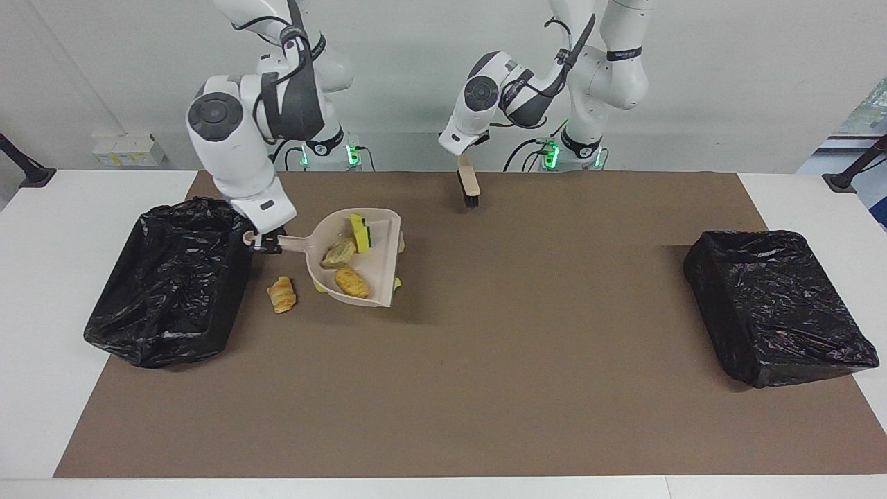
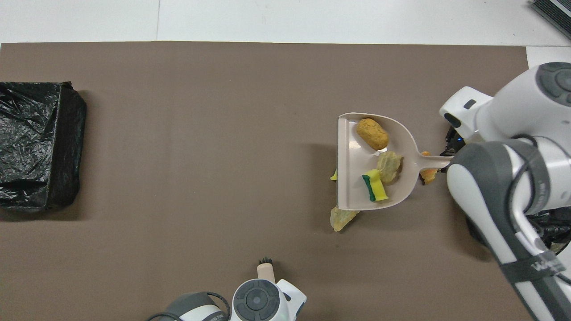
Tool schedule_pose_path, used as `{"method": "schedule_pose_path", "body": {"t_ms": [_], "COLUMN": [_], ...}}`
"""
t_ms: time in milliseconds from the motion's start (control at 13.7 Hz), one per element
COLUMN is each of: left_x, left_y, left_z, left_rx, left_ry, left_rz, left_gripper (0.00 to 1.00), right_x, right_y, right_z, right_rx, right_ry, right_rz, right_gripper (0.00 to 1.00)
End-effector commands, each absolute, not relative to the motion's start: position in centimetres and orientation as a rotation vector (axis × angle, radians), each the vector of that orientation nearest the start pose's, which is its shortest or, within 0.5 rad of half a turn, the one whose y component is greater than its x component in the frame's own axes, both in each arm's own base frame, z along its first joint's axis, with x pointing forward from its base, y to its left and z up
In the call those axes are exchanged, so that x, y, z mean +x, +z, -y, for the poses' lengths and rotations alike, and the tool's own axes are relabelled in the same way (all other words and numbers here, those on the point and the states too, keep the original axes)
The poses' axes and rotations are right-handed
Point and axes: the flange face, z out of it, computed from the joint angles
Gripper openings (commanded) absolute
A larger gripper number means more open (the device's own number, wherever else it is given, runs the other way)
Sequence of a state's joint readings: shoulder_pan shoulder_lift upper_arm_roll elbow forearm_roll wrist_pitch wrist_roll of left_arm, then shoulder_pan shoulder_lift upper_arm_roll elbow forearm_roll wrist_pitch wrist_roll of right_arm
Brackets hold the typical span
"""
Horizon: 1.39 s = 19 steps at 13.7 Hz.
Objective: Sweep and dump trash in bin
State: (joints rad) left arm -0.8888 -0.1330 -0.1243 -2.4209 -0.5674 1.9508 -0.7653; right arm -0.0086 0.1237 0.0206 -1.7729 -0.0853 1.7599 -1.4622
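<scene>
My right gripper (image 1: 267,242) is shut on the handle of the beige dustpan (image 1: 381,256), held lifted above the mat beside the black bin (image 1: 173,277) at the right arm's end. Three bits of trash ride in the dustpan (image 2: 352,151): a green-and-yellow sponge (image 2: 374,187), a tan bit (image 2: 389,166) and an orange bread lump (image 2: 372,133). On the mat lie a croissant-like bit (image 1: 281,294), a tan bit (image 2: 341,217) and a yellow chunk (image 2: 333,176) peeking from under the pan. My left gripper (image 1: 463,156) is shut on the brush (image 1: 470,186), bristles down above the mat.
A second black-lined bin (image 1: 776,305) stands at the left arm's end of the table (image 2: 40,142). The brown mat (image 1: 485,388) covers most of the white table. The right arm's elbow hangs over much of the bin at its end in the overhead view.
</scene>
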Motion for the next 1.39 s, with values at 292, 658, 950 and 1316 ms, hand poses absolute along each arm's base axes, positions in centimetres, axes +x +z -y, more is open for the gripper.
{"method": "schedule_pose_path", "body": {"t_ms": [292,658,950,1316], "left_x": [21.2,21.0,21.6,23.5], "left_y": [32.5,32.8,34.1,36.4], "left_z": [38.9,39.5,40.0,39.7], "left_rx": [-2.980,-2.983,-3.025,-3.048], "left_ry": [1.067,1.062,1.025,0.813], "left_rz": [0.095,0.063,-0.020,-0.131], "left_gripper": [0.00,0.40,0.49,1.00], "right_x": [60.4,58.7,56.4,57.8], "right_y": [49.1,51.4,52.1,53.0], "right_z": [15.7,27.8,32.2,29.6], "right_rx": [-2.213,-2.224,-2.284,-2.339], "right_ry": [0.369,0.493,0.642,0.987], "right_rz": [2.250,2.363,2.312,2.312], "right_gripper": [0.00,0.00,0.00,0.00]}}
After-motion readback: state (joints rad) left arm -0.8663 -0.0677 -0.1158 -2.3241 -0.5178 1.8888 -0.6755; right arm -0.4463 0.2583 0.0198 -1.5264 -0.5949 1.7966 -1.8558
